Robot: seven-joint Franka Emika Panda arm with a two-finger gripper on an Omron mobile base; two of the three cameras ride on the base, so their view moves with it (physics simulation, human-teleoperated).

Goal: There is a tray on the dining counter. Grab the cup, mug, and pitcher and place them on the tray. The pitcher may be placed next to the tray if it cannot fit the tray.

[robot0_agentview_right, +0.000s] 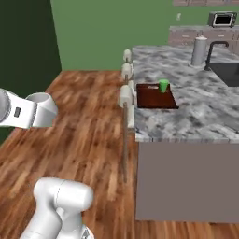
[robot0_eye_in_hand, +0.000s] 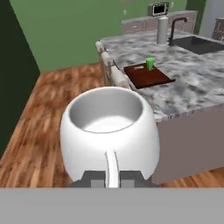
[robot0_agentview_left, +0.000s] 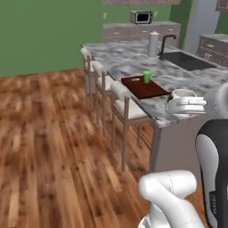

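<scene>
My hand (robot0_eye_in_hand: 113, 178) is clamped shut on the mug (robot0_eye_in_hand: 109, 131), pinching its handle between the fingers so the bowl hangs clear for carrying. The mug sits upright, mouth up, handle toward the hand and its body pointing out at the tabletop (robot0_eye_in_hand: 197, 87). It rides in the air, off the near end of the tabletop, short of the tray (robot0_agentview_left: 144, 87). The tray lies flat near the stool-side edge, its long axis seemingly running along that edge. The cup (robot0_agentview_left: 146, 76) already stands upright on it, leaving bare space nearer me for the mug.
</scene>
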